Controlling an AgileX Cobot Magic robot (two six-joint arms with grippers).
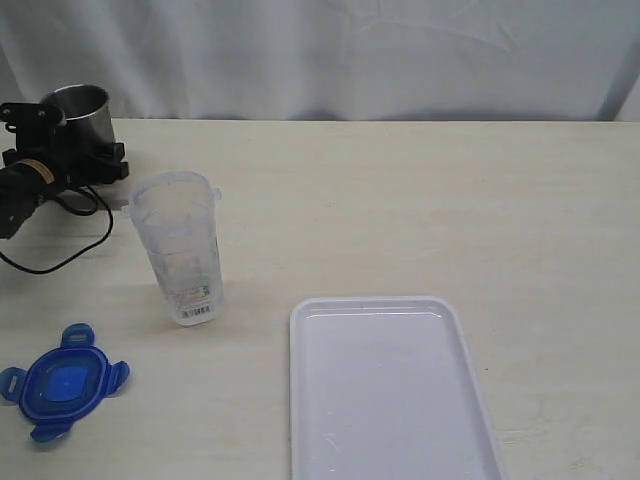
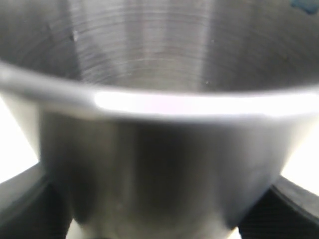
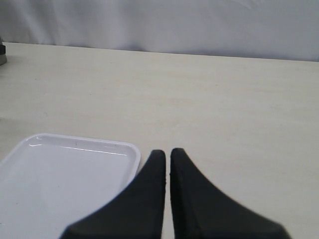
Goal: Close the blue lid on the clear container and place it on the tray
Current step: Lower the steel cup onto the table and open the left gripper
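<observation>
The left claw (image 1: 65,145) is open around the steel cup (image 1: 80,105) at the far left of the desk (image 1: 450,200), one jaw on each side of the cup wall. The right claw (image 3: 167,164) has its jaws together, empty, above the desk just beside a corner of the tray (image 1: 390,400). The clear container (image 1: 180,250) stands upright and uncovered near the cup. The blue lid (image 1: 62,383) lies flat on the desk, apart from the container. The tray lies to the right of both.
</observation>
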